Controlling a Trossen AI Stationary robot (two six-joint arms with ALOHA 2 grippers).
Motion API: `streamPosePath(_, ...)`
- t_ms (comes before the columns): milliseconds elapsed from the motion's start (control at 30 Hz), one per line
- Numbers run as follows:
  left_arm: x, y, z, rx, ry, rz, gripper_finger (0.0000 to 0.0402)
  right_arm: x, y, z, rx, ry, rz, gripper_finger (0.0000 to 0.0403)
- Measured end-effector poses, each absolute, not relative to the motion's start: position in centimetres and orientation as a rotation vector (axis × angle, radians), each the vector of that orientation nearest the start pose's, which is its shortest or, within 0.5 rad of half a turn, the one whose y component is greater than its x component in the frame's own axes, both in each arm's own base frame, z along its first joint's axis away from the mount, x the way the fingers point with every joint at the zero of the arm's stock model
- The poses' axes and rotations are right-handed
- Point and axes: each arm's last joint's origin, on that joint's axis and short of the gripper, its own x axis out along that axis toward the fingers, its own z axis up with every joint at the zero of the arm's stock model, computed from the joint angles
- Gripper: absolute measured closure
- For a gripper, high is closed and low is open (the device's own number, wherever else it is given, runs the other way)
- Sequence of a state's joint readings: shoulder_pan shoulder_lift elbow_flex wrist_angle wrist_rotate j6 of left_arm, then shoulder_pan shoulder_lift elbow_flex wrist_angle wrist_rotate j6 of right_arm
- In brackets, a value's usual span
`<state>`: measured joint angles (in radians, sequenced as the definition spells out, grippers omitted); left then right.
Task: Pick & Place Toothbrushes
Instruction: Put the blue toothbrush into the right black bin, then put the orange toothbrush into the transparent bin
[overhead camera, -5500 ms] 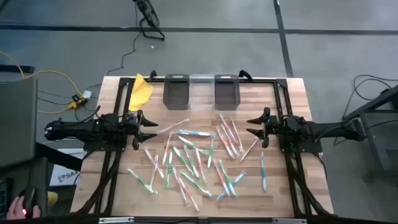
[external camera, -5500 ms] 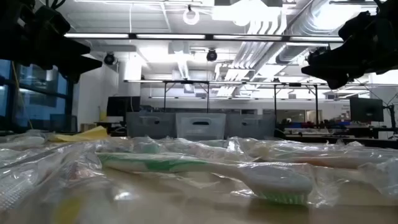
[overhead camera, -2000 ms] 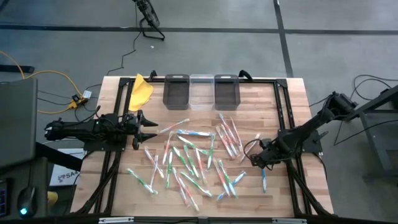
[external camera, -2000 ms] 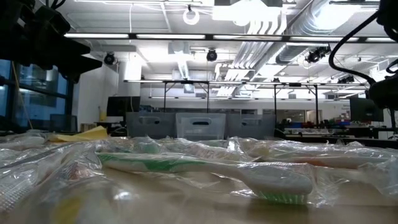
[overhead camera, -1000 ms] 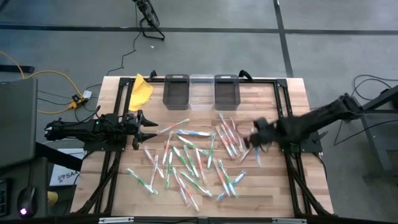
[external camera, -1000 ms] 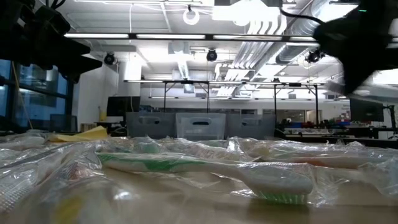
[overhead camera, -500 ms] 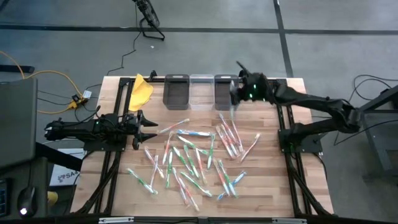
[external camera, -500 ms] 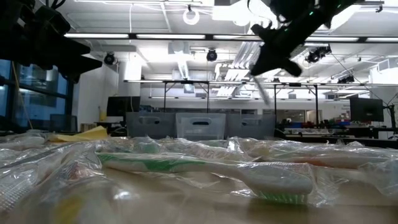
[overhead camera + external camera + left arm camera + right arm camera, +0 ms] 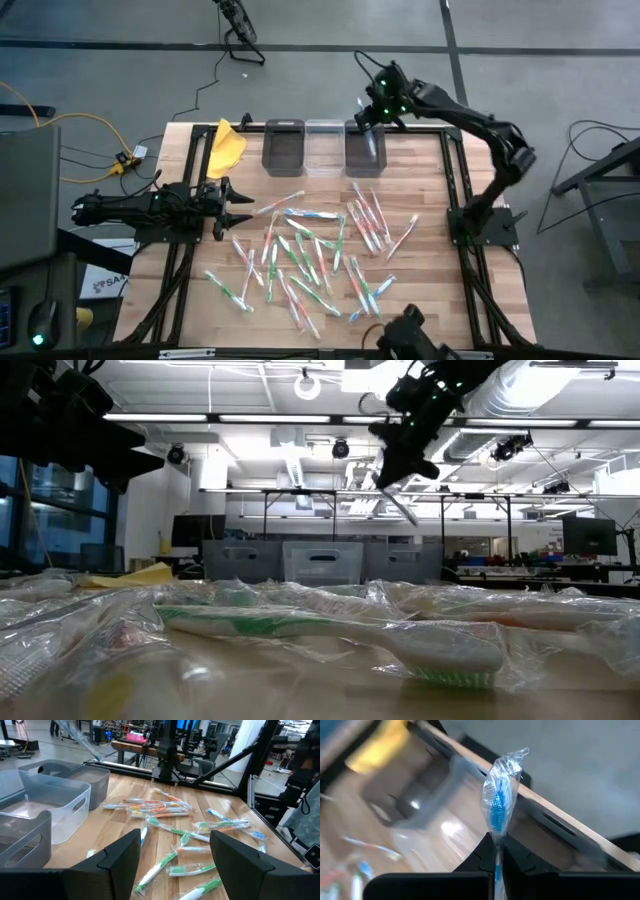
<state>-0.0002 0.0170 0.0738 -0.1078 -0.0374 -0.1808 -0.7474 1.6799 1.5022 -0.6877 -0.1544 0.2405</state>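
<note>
1 blue toothbrush (image 9: 496, 815), still wrapped, pinched by handle in clenched right gripper (image 9: 375, 112), raised over right-hand dark bin (image 9: 364, 150). Left gripper (image 9: 232, 207) partly open, empty, waiting at left table edge. Dozens of toothbrushes (image 9: 318, 255) scattered mid-table. Risk: brush hangs tilted, slick wrapper; early release or off-centre drop could catch bin rim, land outside.
</note>
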Motion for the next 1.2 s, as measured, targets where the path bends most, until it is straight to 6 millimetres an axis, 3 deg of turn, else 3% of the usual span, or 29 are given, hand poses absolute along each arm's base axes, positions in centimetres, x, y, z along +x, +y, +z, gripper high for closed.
streamPosePath(300, 9.4, 0.1, 17.7, -0.18, 0.047, 0.042, 0.0169, 29.0, -27.3, 28.3, 0.591, 0.881, -0.695, 0.0399)
streamPosePath(533, 9.4, 0.1, 17.7, -0.18, 0.047, 0.042, 0.0169, 29.9, -28.2, 24.9, 0.604, 0.985, -0.693, 0.0399)
streamPosePath(733, 9.4, 0.1, 17.7, -0.18, 0.048, 0.042, 0.0169, 30.2, -28.4, 23.3, 0.628, 1.042, -0.703, 0.0391)
streamPosePath(900, 9.4, 0.1, 17.7, -0.18, 0.047, 0.042, 0.0169, 30.2, -28.4, 23.0, 0.623, 1.062, -0.733, 0.0355)
streamPosePath(1200, 9.4, 0.1, 17.7, -0.18, 0.048, 0.042, 0.0169, 29.4, -26.8, 24.1, 0.687, 1.134, -0.717, 0.0251)
